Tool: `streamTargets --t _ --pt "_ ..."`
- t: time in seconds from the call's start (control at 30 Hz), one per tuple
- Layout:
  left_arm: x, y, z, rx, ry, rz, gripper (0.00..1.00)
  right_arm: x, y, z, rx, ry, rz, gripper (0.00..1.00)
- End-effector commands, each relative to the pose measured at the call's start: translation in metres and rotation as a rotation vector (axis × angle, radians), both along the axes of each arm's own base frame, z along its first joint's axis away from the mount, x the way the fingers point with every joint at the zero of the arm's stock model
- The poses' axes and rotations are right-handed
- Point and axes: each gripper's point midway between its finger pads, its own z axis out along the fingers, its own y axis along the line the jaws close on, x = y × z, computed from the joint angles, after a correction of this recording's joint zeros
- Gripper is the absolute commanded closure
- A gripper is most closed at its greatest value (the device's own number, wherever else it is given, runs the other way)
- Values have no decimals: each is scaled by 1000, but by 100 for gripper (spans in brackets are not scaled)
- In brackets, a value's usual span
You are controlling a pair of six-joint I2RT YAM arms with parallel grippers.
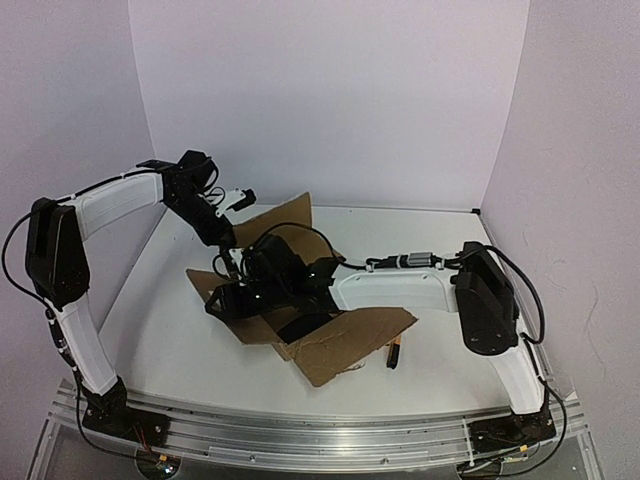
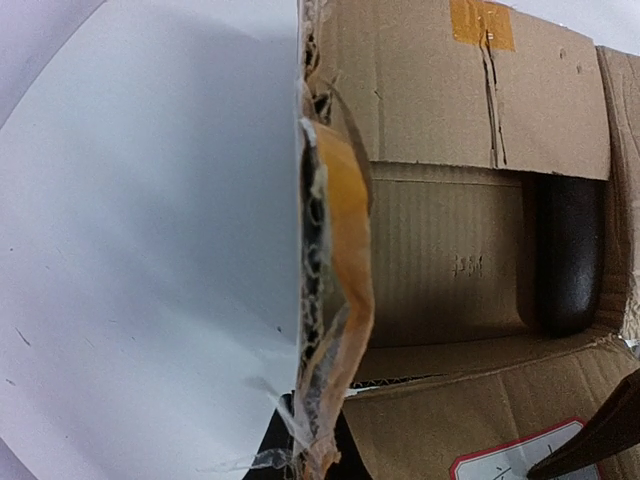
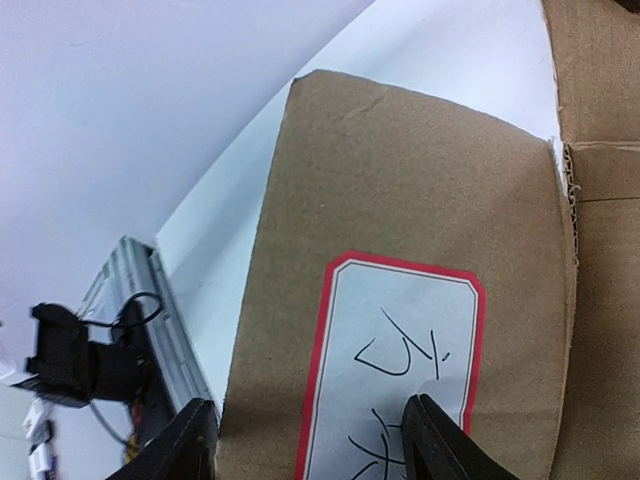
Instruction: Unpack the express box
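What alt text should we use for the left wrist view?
An opened express box fills the right half, with a dark oval object lying inside against its right wall. A torn, taped flap stands edge-on down the middle, white table to its left. A red-bordered white label shows at bottom right.

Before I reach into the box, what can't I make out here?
- Dark object in box: left wrist, flaps overlap it; top view, right arm covers it.
- Left gripper, holding taped flap or not: left wrist, flap overlaps fingertips; top view, too small.
- Label: right wrist, bottom edge cuts off the writing.
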Motion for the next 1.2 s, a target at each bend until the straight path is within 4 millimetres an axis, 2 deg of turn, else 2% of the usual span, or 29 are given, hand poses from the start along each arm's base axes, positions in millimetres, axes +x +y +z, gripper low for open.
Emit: streamTargets --t 0.0,0.13,0.23,0.27,0.33,0.43,0.53,0.57,0.7,0.8,0.87,0.93,1.0,1.03,1.1,1.17 --pt "23 -21 13 -87 -69 -40 100 21 -29 -90 -275 -15 -119 37" --pt "44 -19 9 -72 -86 -43 100 35 -19 -88 -269 -56 -145 34" --pt "52 -16 2 -56 -69 -32 100 38 -15 -98 -289 -46 -152 34" --pt "53 -14 3 -59 -65 -26 97 39 -17 -101 -297 -43 -162 34" --pt "53 -12 12 -72 -74 -5 73 40 -21 -103 -305 -41 -176 34" --pt "52 -6 31 -101 -90 31 37 41 -18 -94 -288 -48 -170 33" --pt "45 7 47 -166 -39 76 8 40 -9 -83 -253 -45 -146 33" --pt "41 13 50 -191 -16 85 2 40 -5 -76 -235 -43 -138 34" --pt "25 45 50 -256 54 117 0 34 9 -46 -161 -34 -90 34" --pt "9 56 33 -239 80 103 0 30 15 0 -81 -55 -56 35" --pt "-1 61 14 -236 115 93 0 25 14 43 -20 -88 -32 35" --pt "-7 64 -6 -232 138 94 0 20 4 81 20 -131 -15 34" --pt "-11 65 -25 -225 162 97 0 19 -15 100 10 -180 -37 30" --pt "-12 65 -34 -225 182 97 0 19 -31 102 -22 -204 -61 28" --pt "-15 64 -51 -228 239 107 0 36 -71 92 -148 -273 -188 24" --pt "-20 61 -60 -241 287 110 0 53 -123 67 -346 -321 -315 18"
